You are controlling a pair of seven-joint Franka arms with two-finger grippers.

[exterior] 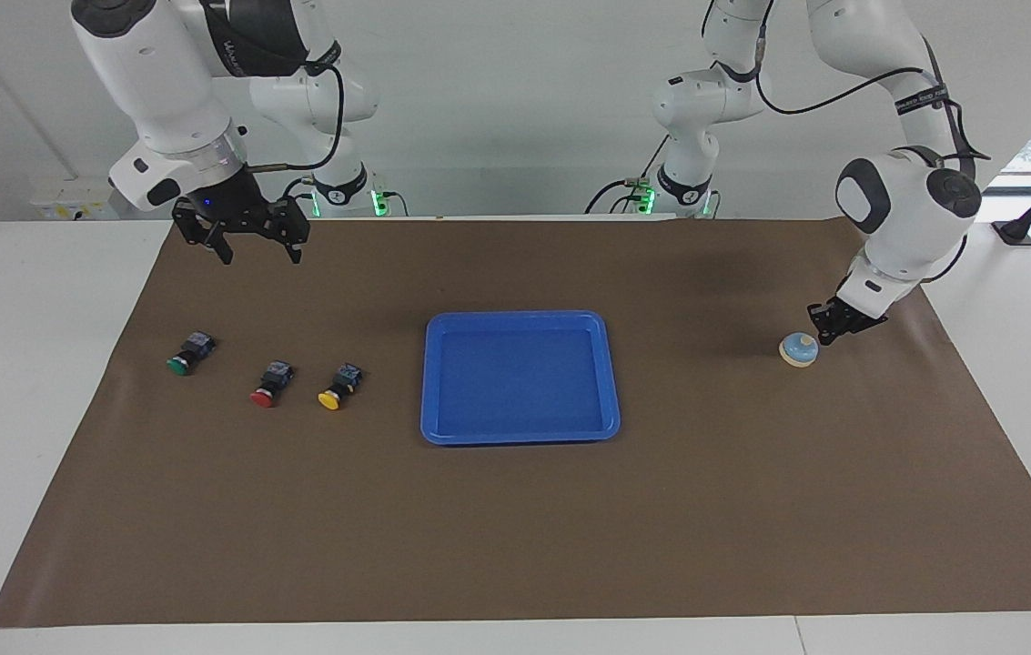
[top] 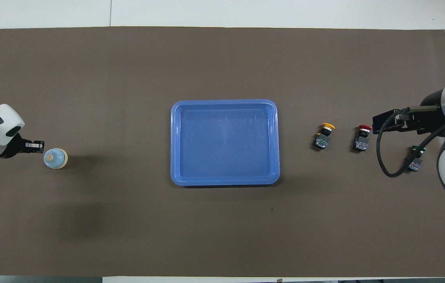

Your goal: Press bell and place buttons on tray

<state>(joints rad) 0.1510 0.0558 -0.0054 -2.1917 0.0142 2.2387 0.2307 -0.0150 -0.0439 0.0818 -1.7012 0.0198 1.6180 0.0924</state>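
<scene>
The light-blue bell [exterior: 798, 349] sits on the brown mat at the left arm's end; it also shows in the overhead view [top: 55, 158]. My left gripper [exterior: 827, 326] is low and close beside the bell, not on its knob; it also shows in the overhead view [top: 35, 146]. The blue tray [exterior: 520, 316] lies empty mid-mat [top: 224, 103]. The green button [exterior: 187, 353], red button [exterior: 271, 383] and yellow button [exterior: 338, 387] lie in a row on the mat toward the right arm's end. My right gripper [exterior: 257, 247] hangs open and empty above the mat there and waits.
The brown mat [exterior: 515, 528] covers most of the white table. In the overhead view the right arm's cable [top: 383, 165] partly covers the green button [top: 414, 157]; the red button [top: 361, 137] and the yellow button [top: 324, 135] show fully.
</scene>
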